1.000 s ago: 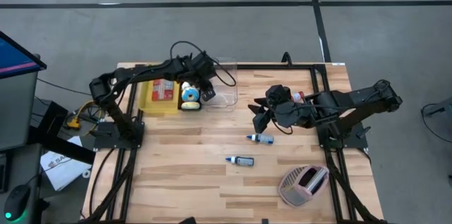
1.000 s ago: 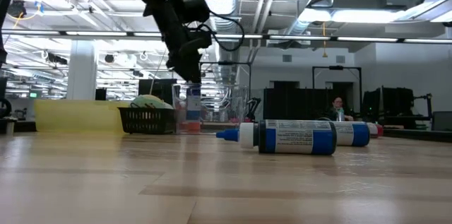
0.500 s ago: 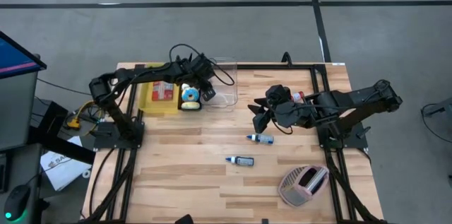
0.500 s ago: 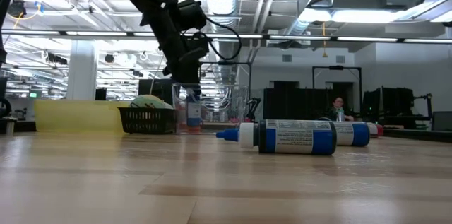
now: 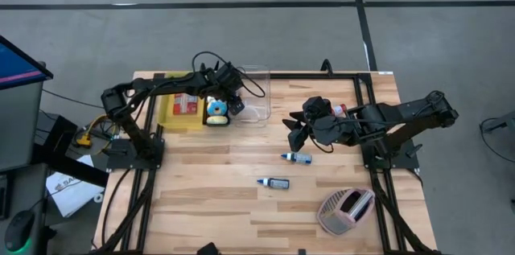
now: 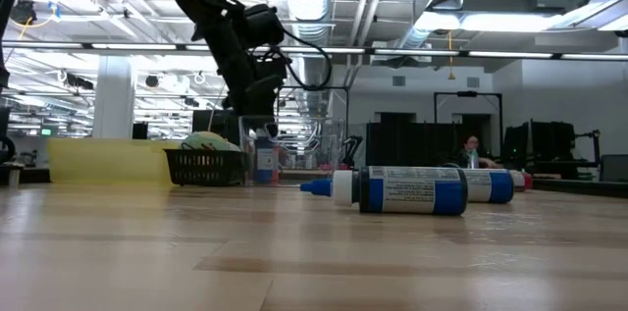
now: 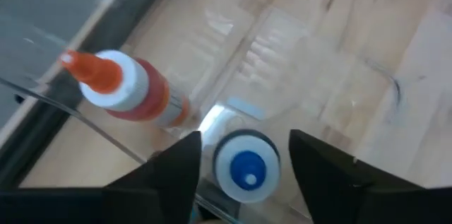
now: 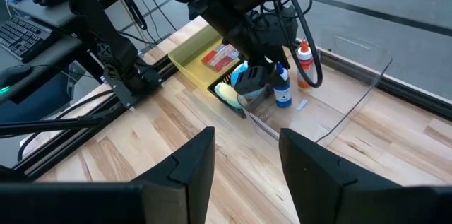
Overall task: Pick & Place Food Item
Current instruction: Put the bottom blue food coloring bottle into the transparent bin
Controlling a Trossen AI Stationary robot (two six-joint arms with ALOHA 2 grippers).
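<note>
A small bottle with a blue cap stands upright in the clear plastic bin at the table's far side. Beside it stands a bottle with an orange cap. My left gripper reaches down into the bin, open, with one finger on either side of the blue-capped bottle and a gap at each side. My right gripper hangs above the table's middle right, open, with nothing between its fingers. Two more blue bottles lie on their sides on the table.
Left of the bin stands a black basket with a yellow and blue item, then a yellow tray holding a red pack. A pink and white thing lies at the near right. Bare wood lies across the near left.
My left gripper has sunk into the clear bin with the blue-capped bottle. The bottle was above the bin's floor a second ago and now stands upright on it. My right arm has kept still.
</note>
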